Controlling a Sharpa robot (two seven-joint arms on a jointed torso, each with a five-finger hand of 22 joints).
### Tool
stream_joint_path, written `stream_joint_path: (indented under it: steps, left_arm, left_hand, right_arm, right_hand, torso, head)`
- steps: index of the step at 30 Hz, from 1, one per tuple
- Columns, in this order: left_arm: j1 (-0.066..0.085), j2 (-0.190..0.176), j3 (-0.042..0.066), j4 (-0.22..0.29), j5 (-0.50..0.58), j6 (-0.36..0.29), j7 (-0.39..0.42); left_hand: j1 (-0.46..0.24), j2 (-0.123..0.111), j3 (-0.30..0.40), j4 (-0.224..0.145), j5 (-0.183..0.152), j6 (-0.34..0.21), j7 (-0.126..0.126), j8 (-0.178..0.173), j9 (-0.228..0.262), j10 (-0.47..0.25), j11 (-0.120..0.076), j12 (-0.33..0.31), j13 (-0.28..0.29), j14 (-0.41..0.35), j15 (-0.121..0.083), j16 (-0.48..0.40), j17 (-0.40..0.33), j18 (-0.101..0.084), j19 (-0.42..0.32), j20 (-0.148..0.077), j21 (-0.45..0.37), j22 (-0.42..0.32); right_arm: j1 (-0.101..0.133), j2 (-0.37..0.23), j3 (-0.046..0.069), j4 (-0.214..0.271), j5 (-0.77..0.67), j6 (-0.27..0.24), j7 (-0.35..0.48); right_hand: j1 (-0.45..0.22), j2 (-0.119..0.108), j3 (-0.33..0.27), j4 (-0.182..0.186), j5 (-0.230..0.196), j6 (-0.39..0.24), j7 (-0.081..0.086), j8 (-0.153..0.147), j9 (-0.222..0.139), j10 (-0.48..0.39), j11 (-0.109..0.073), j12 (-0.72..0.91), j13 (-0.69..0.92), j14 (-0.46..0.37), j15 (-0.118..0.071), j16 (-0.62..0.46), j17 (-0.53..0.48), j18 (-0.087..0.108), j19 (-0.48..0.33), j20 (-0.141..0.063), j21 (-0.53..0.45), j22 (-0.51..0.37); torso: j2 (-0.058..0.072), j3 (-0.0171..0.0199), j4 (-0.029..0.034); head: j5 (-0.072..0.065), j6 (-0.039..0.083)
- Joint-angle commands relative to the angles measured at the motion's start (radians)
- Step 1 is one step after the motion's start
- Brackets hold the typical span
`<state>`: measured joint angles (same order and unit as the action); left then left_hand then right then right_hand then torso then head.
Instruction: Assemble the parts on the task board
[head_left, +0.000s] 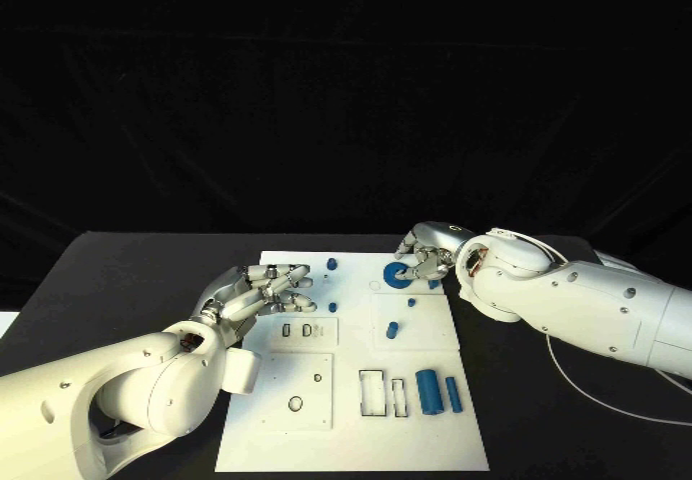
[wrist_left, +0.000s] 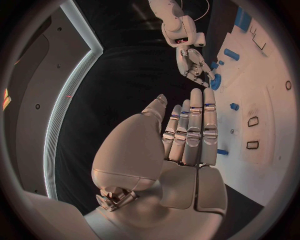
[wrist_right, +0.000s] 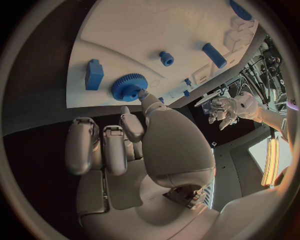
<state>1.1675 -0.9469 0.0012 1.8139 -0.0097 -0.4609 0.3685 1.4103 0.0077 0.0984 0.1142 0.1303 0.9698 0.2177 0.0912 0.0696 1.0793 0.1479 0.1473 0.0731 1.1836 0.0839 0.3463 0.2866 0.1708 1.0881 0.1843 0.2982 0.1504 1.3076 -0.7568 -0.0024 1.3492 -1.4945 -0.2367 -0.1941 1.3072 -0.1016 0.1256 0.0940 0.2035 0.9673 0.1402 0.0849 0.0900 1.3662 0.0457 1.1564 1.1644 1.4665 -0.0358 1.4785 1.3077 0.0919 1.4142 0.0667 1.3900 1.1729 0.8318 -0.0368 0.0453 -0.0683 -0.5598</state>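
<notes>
The white task board (head_left: 353, 420) lies mid-table. A blue gear (head_left: 395, 272) sits flat near its far right corner. My right hand (head_left: 427, 254) hovers at the gear's right side. In the right wrist view its thumb tip (wrist_right: 145, 96) touches the rim of the gear (wrist_right: 129, 86), while the other fingers (wrist_right: 112, 145) are curled in and hold nothing. My left hand (head_left: 267, 290) floats over the board's far left edge. Its fingers (wrist_left: 190, 130) are stretched out straight and it is empty.
Small blue pegs (head_left: 332, 264) (head_left: 333, 307) (head_left: 411, 301) and a short cylinder (head_left: 391, 329) stand mid-board. A thick blue cylinder (head_left: 428, 390) and a thin one (head_left: 453, 394) lie near the front right. A blue block (wrist_right: 94, 75) sits beside the gear. A white cable (head_left: 577, 385) runs along the table's right.
</notes>
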Motion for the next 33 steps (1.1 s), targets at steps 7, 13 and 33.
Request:
stream_joint_path:
  steps: [7, 13, 33]
  left_arm:
    - [0.001, 0.002, 0.001, -0.001, 0.001, 0.02, -0.002]
    - [0.001, 0.001, 0.001, -0.002, 0.001, 0.023, -0.008]
    - [0.001, 0.001, 0.001, -0.004, 0.001, 0.028, -0.012]
  left_hand:
    - [0.009, -0.002, 0.0, -0.007, 0.004, -0.003, 0.0, -0.002, 0.0, -0.004, 0.001, -0.003, -0.001, -0.008, -0.002, 0.004, 0.001, 0.008, 0.003, 0.0, 0.002, 0.001]
    - [0.005, -0.003, -0.001, -0.006, 0.003, -0.004, 0.001, -0.003, 0.0, -0.005, 0.002, -0.003, -0.001, -0.01, -0.001, 0.005, 0.003, 0.007, 0.003, 0.0, 0.002, 0.002]
    - [0.003, -0.004, -0.001, -0.005, 0.003, -0.004, 0.001, -0.003, 0.0, -0.006, 0.002, -0.003, -0.002, -0.01, -0.001, 0.005, 0.004, 0.007, 0.003, 0.001, 0.002, 0.002]
  right_arm:
    - [-0.001, -0.02, 0.002, 0.035, 0.027, -0.025, 0.005]
    - [-0.001, -0.028, 0.003, 0.042, 0.029, -0.004, -0.008]
    - [-0.004, -0.029, 0.003, 0.035, 0.03, 0.077, -0.028]
  right_hand:
    - [0.001, 0.01, -0.003, 0.002, 0.0, 0.007, -0.003, 0.007, 0.002, 0.004, 0.001, -0.001, -0.002, 0.072, 0.007, 0.003, 0.083, -0.014, 0.001, 0.007, 0.004, -0.001]
    - [0.004, 0.006, -0.005, 0.001, -0.002, 0.007, -0.003, 0.006, 0.001, 0.001, 0.001, -0.004, -0.004, 0.072, 0.006, 0.004, 0.084, -0.015, 0.003, 0.007, 0.006, 0.004]
    - [0.002, 0.0, -0.01, 0.001, -0.003, 0.007, -0.003, 0.005, 0.001, -0.003, 0.001, -0.01, -0.007, 0.072, 0.006, 0.004, 0.084, -0.016, 0.004, 0.007, 0.008, 0.008]
  torso:
    - [0.0, -0.0011, 0.0007]
    - [0.0, -0.0005, 0.0011]
    - [0.0, -0.0016, 0.0017]
  head:
    - [-0.001, 0.0]
    - [-0.001, -0.001]
    - [-0.001, -0.003]
